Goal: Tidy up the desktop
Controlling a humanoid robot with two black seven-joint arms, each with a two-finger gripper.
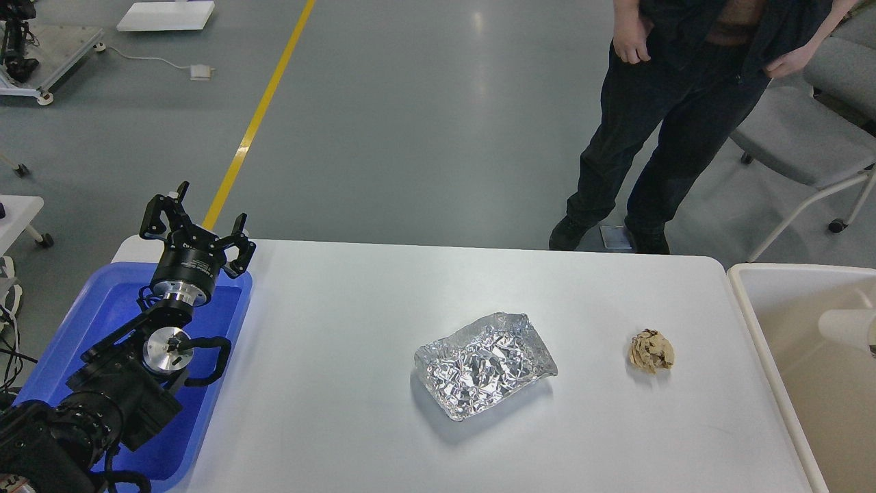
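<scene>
The white desktop (pixel 342 308) holds a crumpled silver foil tray (pixel 484 364) near its middle and a small crumpled brown paper ball (pixel 651 351) to its right. My left gripper (pixel 200 220) is open and empty, pointing up over the far end of the blue plastic tray (pixel 89 322) at the table's left edge, far from both items. My right gripper is out of view.
A beige plastic bin (pixel 742 287) stands at the table's right side, with a white rounded object (pixel 847 327) inside it by the frame edge. A person (pixel 671 123) stands behind the table's far edge, next to a grey chair (pixel 801 137).
</scene>
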